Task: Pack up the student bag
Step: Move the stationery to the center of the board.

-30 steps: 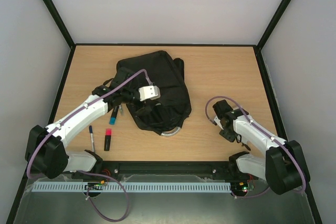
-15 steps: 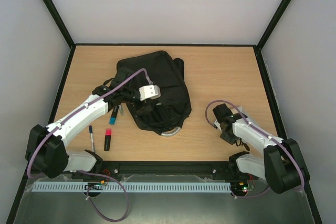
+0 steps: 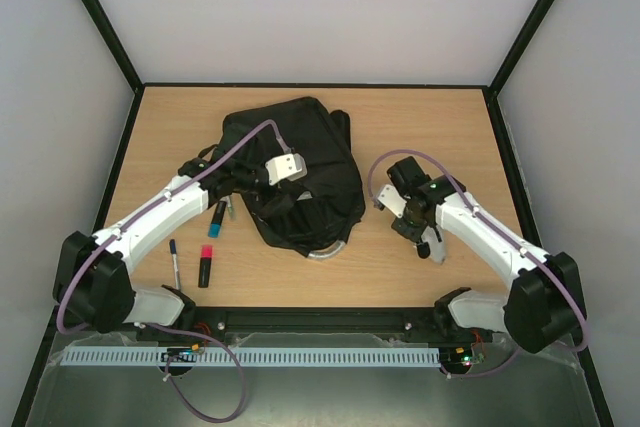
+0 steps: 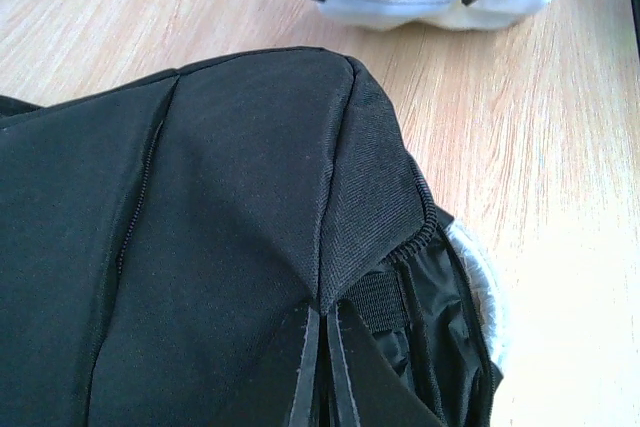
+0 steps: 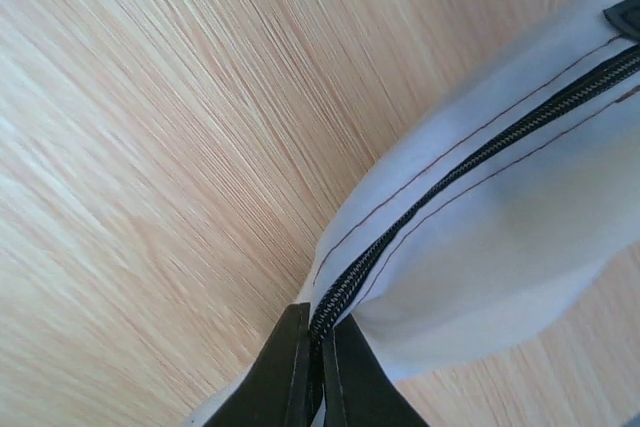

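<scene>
The left gripper [image 4: 320, 332] has its thin dark fingers pressed almost together, pinching a raised fold of the student bag [image 4: 200, 207] near one corner. The bag is matte black woven fabric, softly creased, with a ribbed webbing tab and a silver-grey handle loop [image 4: 485, 292] curving out beside the pinch. It lies slumped on the wooden table [image 3: 430, 137], left of centre. The right gripper [image 5: 318, 337] is clamped narrow on the zip seam of a white pouch [image 5: 480, 237] (smooth cloth, black toothed zip, thin reddish stitching), over pale grained wood to the bag's right, apart from it.
</scene>
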Tool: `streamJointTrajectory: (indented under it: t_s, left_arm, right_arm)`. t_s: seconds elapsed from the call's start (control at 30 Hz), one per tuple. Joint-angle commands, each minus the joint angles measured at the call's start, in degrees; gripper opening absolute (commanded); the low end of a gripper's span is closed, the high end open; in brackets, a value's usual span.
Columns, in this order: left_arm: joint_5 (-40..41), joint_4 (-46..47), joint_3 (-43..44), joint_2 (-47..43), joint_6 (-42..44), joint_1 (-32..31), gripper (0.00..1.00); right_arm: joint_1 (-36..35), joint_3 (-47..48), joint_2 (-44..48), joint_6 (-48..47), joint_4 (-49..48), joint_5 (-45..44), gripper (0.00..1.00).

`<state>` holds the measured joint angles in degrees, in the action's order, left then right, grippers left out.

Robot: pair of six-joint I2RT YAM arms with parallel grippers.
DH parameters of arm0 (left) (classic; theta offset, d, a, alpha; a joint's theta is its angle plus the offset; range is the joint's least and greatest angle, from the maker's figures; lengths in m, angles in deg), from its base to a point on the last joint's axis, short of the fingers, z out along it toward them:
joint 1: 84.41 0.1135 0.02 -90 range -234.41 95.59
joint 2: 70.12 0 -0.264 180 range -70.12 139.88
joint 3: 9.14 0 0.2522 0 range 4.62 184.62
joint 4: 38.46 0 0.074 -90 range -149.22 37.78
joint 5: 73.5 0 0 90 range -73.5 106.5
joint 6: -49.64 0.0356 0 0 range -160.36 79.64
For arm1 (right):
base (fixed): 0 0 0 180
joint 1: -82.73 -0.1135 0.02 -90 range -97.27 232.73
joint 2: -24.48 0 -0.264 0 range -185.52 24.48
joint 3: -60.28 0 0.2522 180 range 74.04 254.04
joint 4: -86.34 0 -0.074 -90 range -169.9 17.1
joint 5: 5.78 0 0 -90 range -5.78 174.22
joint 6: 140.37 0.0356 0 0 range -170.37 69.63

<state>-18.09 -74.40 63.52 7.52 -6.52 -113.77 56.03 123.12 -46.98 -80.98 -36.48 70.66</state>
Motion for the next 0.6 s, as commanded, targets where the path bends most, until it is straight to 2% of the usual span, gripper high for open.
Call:
streamJointTrajectory:
  t_s: [0.0, 0.33, 0.57]
  left_arm:
    - [-2.18, 4.66, 3.19, 0.91, -2.29, 0.63, 0.02]
    - [-2.59, 3.95, 2.90, 1.19, -1.50, 1.24, 0.02]
    - [-2.72, 3.82, 3.15, 1.29, -1.50, 1.24, 0.03]
  right_arm:
    - [-2.05, 5.25, -0.17, 0.09, 7.73, 7.16, 0.01]
    - [-0.77, 2.74, 2.79, 2.89, 3.97, 2.00, 0.01]
    - [3.93, 3.14, 2.31, 3.31, 3.03, 0.72, 0.01]
